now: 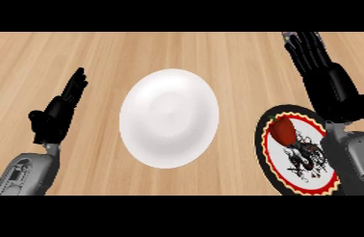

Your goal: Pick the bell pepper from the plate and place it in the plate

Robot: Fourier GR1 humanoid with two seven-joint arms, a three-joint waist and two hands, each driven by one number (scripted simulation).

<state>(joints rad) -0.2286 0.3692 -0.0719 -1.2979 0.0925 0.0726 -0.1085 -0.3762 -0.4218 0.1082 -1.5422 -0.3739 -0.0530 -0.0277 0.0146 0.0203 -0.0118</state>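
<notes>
Nearest, at the right, lies the patterned plate — black rim, red and white rings — with one red bell pepper resting on its upper part. The right hand sits beyond and to the right of the pepper, apart from it, fingers straight and released, its forearm crossing the plate's right edge. One white plate lies mid-counter — two plates in all. On the left, the left hand rests open, fingers up, on the wooden counter.
</notes>
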